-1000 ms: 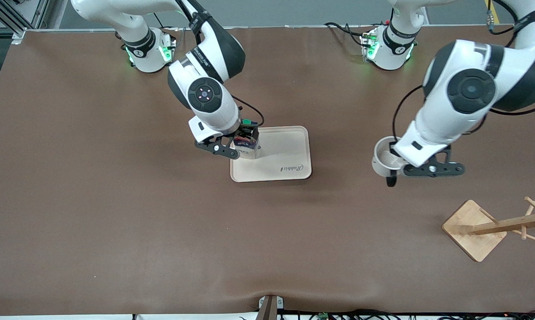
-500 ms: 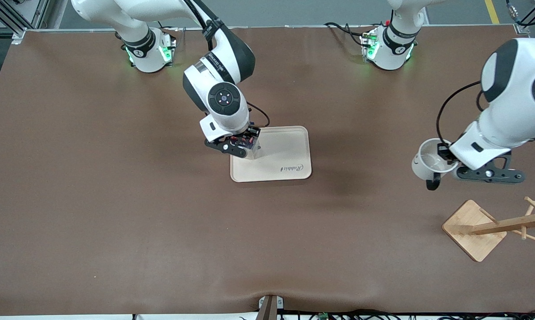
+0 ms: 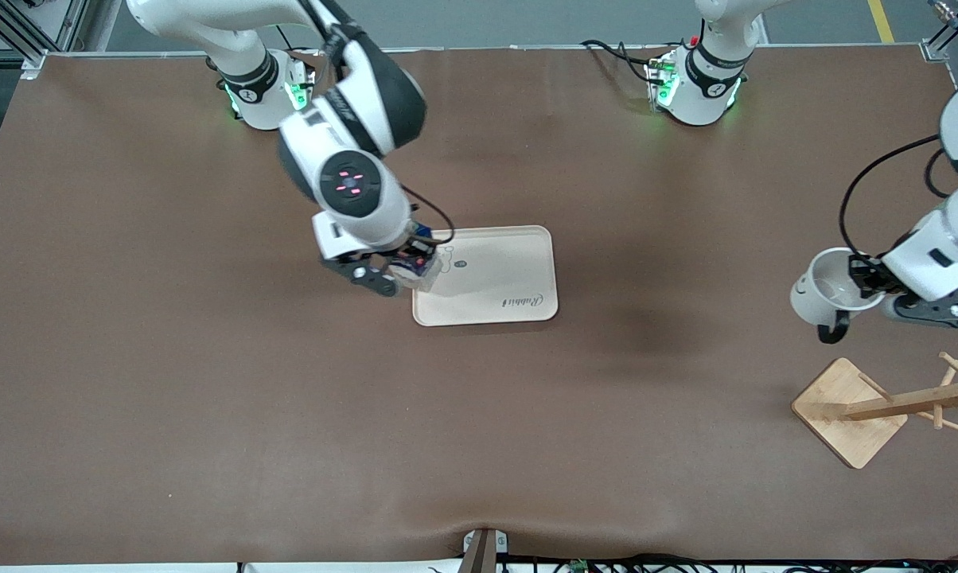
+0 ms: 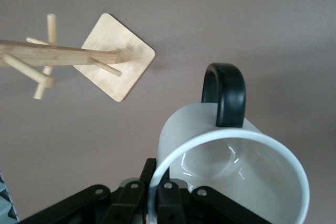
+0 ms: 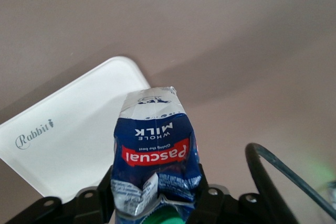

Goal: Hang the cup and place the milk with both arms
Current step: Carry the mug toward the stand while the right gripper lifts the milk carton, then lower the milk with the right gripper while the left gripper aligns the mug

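The milk (image 3: 420, 269) is a dark-blue carton with a red band, and my right gripper (image 3: 409, 269) is closing on it. It is tilted over the corner of the tray (image 3: 511, 270) toward the right arm's end. In the right wrist view the carton (image 5: 156, 148) is dented between the black fingers (image 5: 100, 192), and its green cap shows at the gripper (image 5: 155, 195). My left gripper (image 3: 867, 278) is shut on the rim of the white cup (image 3: 823, 290). It holds the cup in the air over the table beside the rack. The cup (image 4: 236, 177) has its black handle (image 4: 224, 94) pointing away from the gripper (image 4: 156, 198).
A wooden cup rack (image 3: 885, 406) with pegs stands on a square base near the left arm's end, nearer to the front camera than the cup's spot. The left wrist view shows the rack (image 4: 113, 56) beside the cup. The cream tray (image 5: 68, 145) bears a "Rabbit" mark.
My right gripper has started closing on the milk at the tray corner. My left arm has carried the cup toward the left arm's end, closer to the rack.
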